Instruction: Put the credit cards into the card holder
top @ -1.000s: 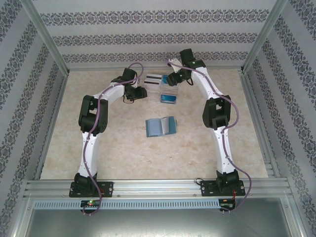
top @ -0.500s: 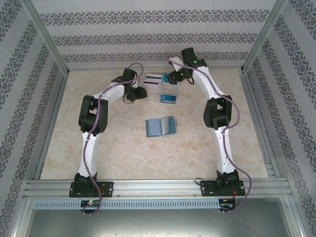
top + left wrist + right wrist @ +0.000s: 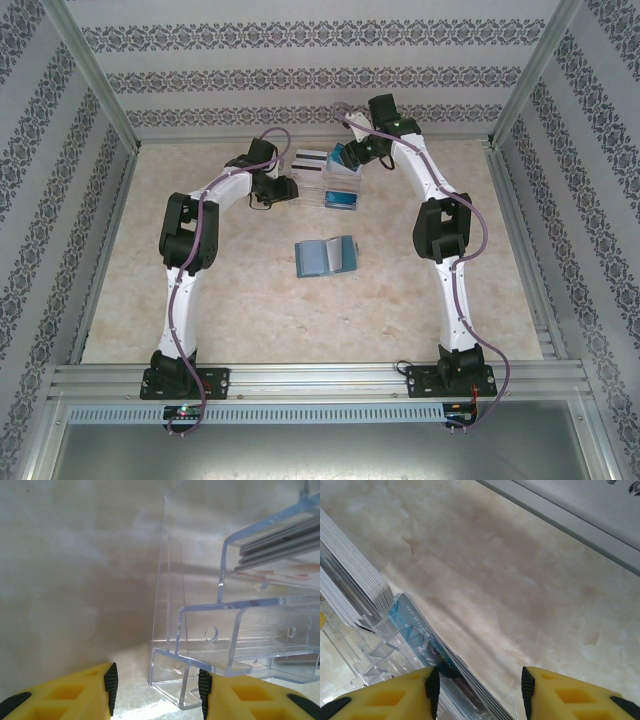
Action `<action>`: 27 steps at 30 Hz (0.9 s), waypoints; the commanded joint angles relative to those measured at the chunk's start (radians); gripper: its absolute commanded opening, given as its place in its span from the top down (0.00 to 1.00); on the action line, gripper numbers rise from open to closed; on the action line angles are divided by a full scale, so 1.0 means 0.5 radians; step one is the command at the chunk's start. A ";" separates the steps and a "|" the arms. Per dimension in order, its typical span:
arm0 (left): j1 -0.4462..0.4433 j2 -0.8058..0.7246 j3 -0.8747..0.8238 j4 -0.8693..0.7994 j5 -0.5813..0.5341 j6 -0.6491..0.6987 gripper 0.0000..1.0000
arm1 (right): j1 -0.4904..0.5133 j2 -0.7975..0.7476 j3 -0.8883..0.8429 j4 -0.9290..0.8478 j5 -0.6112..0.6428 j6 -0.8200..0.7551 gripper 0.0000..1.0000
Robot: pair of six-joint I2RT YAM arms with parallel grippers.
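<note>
Since a second ago your right arm (image 3: 440,225) has carried the right tool (image 3: 345,157) a touch farther back over the far right end of the clear tray (image 3: 322,178), and its jaws have drawn closer together; the left arm (image 3: 185,235) has kept its place. You have a pale marbled worktop (image 3: 250,320) with both arms bent inward toward the tray, which stands near the far edge, between the two tools. The tray is a stepped, compartmented piece of clear plastic. Nearer to you and well apart from it, the card holder (image 3: 327,256) lies opened flat on the worktop, its paler inside facing up. Your left tool (image 3: 283,190) sits low at the tray's left side; in the left wrist view its jaws stand apart, released, with a bottom corner of the tray between them and bare worktop showing beside one finger. Your right tool is released too: worktop shows in the gap between its yellow fingers. The credit cards stand in the tray, white cards (image 3: 312,160) with a black stripe at the left end and blue cards (image 3: 343,201) at the right end. In the right wrist view a blue card (image 3: 415,625) stands on edge just beside the pad (image 3: 433,685) on the left of that view; you may have contact there, but I cannot tell.
</note>
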 commanded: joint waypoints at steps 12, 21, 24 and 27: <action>-0.015 -0.011 -0.019 -0.100 0.033 0.047 0.52 | -0.025 -0.143 0.046 0.055 -0.023 0.029 0.54; -0.019 -0.015 -0.016 -0.103 0.030 0.051 0.52 | -0.024 -0.130 0.059 0.034 -0.063 0.022 0.54; -0.017 -0.011 -0.016 -0.105 0.033 0.053 0.52 | -0.022 -0.146 0.009 0.065 -0.083 0.015 0.37; -0.019 -0.008 -0.010 -0.099 0.040 0.047 0.52 | -0.010 -0.094 0.090 0.007 -0.069 -0.008 0.32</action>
